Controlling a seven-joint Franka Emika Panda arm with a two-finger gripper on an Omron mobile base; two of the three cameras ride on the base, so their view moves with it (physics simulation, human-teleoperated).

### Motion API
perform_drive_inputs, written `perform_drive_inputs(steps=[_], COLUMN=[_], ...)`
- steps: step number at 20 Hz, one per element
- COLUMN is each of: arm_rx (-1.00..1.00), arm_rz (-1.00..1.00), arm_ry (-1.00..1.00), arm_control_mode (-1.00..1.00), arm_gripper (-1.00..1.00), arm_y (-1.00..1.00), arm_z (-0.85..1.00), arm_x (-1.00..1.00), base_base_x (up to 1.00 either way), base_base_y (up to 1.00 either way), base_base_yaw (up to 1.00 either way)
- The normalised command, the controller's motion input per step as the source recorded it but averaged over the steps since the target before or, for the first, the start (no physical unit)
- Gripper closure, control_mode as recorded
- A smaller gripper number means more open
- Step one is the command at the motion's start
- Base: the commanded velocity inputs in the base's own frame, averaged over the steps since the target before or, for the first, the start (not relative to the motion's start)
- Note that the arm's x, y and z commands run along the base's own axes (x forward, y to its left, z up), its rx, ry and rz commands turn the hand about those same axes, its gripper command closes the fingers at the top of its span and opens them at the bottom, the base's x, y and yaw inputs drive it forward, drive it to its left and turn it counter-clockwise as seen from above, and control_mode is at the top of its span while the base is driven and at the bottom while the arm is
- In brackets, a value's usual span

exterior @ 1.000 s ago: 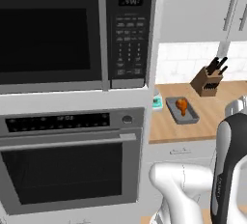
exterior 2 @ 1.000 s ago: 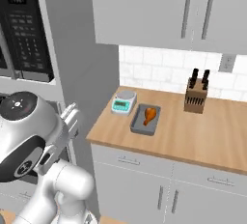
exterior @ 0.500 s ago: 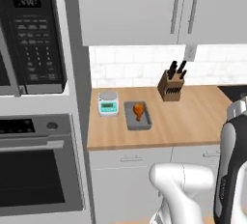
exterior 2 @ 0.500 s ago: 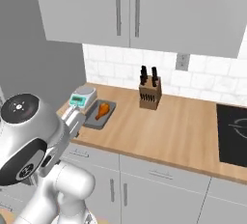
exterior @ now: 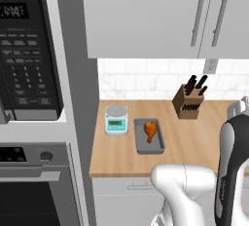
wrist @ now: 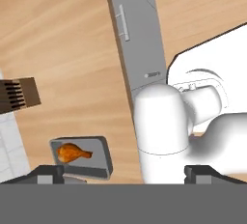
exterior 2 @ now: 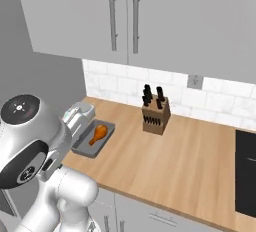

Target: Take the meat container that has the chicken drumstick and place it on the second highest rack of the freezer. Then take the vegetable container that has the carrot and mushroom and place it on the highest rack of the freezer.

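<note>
Orange-brown chicken drumstick (exterior: 151, 131) in grey container (exterior: 149, 148).

Glossy chicken drumstick (exterior: 151, 131), wooden counter (exterior: 194, 142)

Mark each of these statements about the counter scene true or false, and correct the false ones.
1. The chicken drumstick lies in a grey tray on the wooden counter. True.
2. The knife block stands left of the tray in the left base view. False: it stands to the tray's right, near the tiled wall.
3. A small kitchen scale sits beside the tray, on its left in the left base view. True.
4. The gripper is closed on the tray. False: its fingertips stand wide apart with nothing between them.
5. The drumstick lies on the bare counter. False: it is inside the tray.
</note>
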Motion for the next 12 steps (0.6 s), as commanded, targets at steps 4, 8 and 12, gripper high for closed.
perform_drive_inputs(steps=[4,8,12], arm_rx=[0.0,0.0,0.0], arm_rz=[0.0,0.05,0.34], arm_ry=[0.0,0.0,0.04], arm_control_mode=[1.0,-1.0,-1.0], arm_gripper=[-1.0,-1.0,-1.0], arm_y=[0.0,0.11,0.26], arm_z=[0.0,-0.04,-0.01], arm_x=[0.0,0.06,0.7], base_base_x=[0.04,0.0,0.0], base_base_y=[0.0,0.0,0.0], base_base_yaw=[0.05,0.0,0.0])
